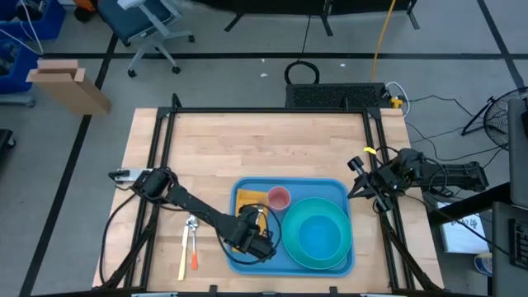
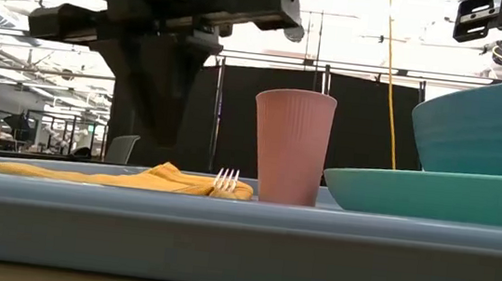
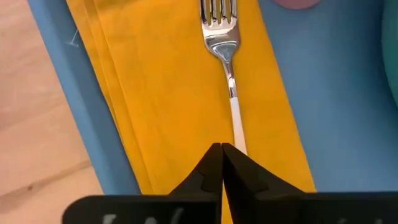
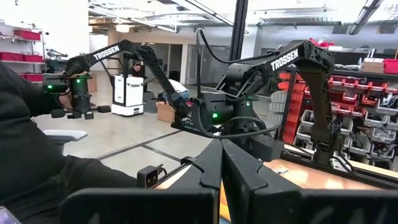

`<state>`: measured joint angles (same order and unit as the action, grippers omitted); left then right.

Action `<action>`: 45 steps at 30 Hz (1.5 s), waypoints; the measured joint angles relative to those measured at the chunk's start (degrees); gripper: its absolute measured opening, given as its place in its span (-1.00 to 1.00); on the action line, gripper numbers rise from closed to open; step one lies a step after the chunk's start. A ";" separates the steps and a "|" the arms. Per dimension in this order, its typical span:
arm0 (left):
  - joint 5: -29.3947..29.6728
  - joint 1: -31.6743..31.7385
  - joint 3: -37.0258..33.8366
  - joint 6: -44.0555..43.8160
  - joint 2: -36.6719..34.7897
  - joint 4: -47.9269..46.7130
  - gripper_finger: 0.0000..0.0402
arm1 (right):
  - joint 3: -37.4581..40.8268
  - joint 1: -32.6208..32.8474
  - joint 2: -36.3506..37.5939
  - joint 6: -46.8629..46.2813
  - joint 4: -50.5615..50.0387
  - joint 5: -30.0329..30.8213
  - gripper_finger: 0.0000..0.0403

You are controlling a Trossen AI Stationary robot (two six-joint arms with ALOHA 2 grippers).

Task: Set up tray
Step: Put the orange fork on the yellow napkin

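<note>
Showing only in wrist view: left claw (image 3: 221, 149) shut over fork (image 3: 222, 43).

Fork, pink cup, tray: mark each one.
fork (image 3: 231, 81), left wrist view, on its neck.
pink cup (image 2: 291, 147), low view, on its side wall.
tray (image 1: 290, 183), high view, on its far rim.

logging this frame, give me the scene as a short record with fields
tray: light-blue tray at the table's near edge
napkin: yellow napkin lying flat in the tray's left part
fork: fork lying on the napkin, tines toward the cup
cup: pink cup upright in the tray, beside the napkin
plate and bowl: teal bowl on the teal plate, right part of the tray
off tray: utensils on the table, left of the tray
left gripper: left gripper shut, over the fork's handle end
right gripper: right gripper shut, at the table's right edge, away from the tray
</note>
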<state>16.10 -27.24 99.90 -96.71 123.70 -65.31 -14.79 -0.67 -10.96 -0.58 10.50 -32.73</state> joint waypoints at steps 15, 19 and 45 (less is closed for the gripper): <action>-3.94 -1.59 0.04 -3.94 3.55 4.81 -0.99 | 0.02 0.00 -0.22 -0.22 0.13 -0.02 -1.00; -3.90 -2.55 0.04 -5.67 3.91 5.24 -0.99 | 0.02 0.00 -0.57 -0.22 0.13 -0.02 -1.00; -1.24 -2.50 0.04 -2.91 3.85 4.93 -0.98 | 0.02 0.00 -0.74 -0.22 0.44 -0.09 -1.00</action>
<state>14.86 -29.74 99.94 -99.62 127.55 -60.38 -14.76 -0.67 -11.70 -0.80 10.94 -32.82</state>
